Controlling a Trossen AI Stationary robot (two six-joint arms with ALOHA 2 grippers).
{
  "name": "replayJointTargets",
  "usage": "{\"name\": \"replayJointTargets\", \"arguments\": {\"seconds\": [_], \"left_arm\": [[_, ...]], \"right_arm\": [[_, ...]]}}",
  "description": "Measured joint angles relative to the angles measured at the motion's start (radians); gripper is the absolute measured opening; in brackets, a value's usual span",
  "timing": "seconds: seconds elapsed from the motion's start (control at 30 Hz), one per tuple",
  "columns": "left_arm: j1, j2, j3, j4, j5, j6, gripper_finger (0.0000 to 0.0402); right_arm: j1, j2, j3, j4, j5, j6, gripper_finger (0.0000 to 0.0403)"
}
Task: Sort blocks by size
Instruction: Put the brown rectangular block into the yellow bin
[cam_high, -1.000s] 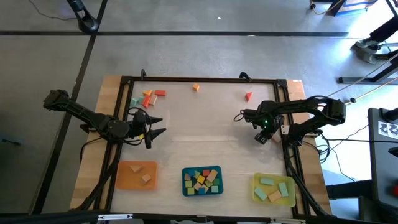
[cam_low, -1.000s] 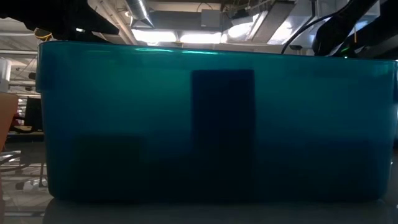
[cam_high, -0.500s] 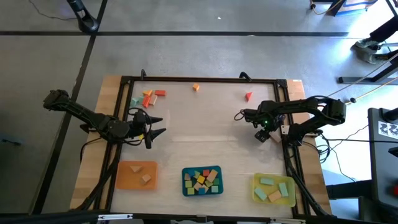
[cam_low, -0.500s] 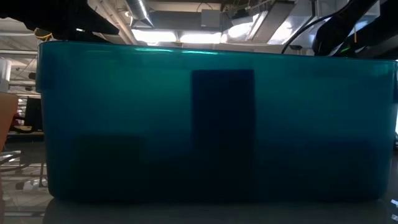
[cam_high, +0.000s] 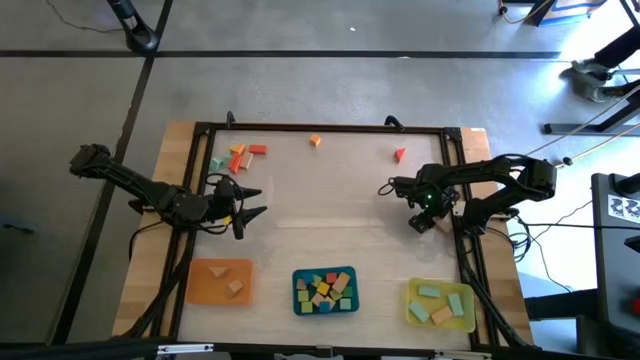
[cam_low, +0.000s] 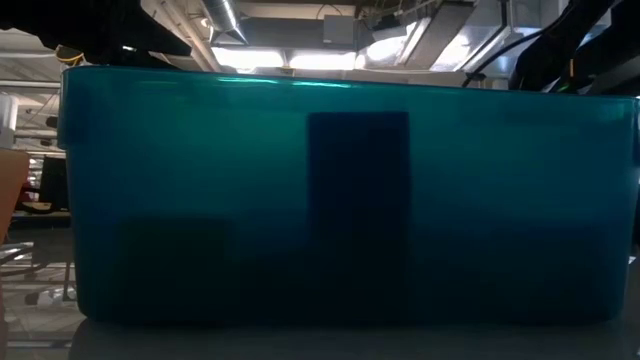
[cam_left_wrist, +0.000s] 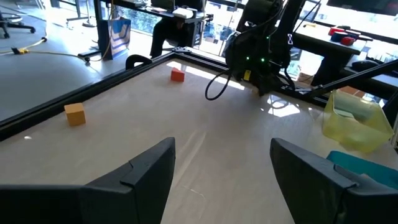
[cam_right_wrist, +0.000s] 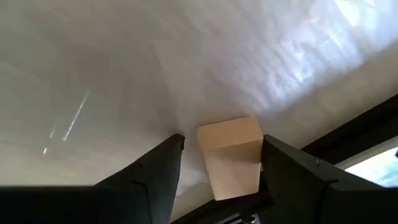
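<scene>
meanwhile the right gripper (cam_right_wrist: 217, 163) hung low over the white desk (cam_high: 330, 190) near its right edge, jaws apart, with a tan wooden block (cam_right_wrist: 231, 155) between them, one side touching a finger. the left gripper (cam_high: 250, 203) waited over the desk's left side, jaws apart and empty; a small orange cube (cam_left_wrist: 75, 114) and a red block (cam_left_wrist: 177, 75) lay well beyond them.

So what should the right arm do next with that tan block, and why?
Probably close the right gripper on the tan block. The right wrist view shows the block sitting on the table between the open fingers, near the table's right edge, so it looks lined up for a grasp. The left gripper waits open at the left.
</scene>
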Motion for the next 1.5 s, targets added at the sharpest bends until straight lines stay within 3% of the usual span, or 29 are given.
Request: {"name": "replayJointTargets", "arguments": {"seconds": [0.27, 0.97, 1.17, 1.5], "left_arm": [[0.0, 0.0, 0.0, 0.0, 0.0, 0.001, 0.025], [0.0, 0.0, 0.0, 0.002, 0.0, 0.001, 0.025], [0.0, 0.0, 0.0, 0.002, 0.0, 0.001, 0.025], [0.0, 0.0, 0.0, 0.002, 0.0, -0.001, 0.025]], "right_arm": [[0.001, 0.002, -0.002, 0.003, -0.014, -0.048, 0.0124], [0.013, -0.138, 0.218, -0.027, 0.015, -0.073, 0.013], [0.107, -0.181, 0.351, -0.064, 0.051, -0.024, 0.013], [0.402, -0.189, 0.569, -0.083, 0.113, 0.129, 0.0131]]}}
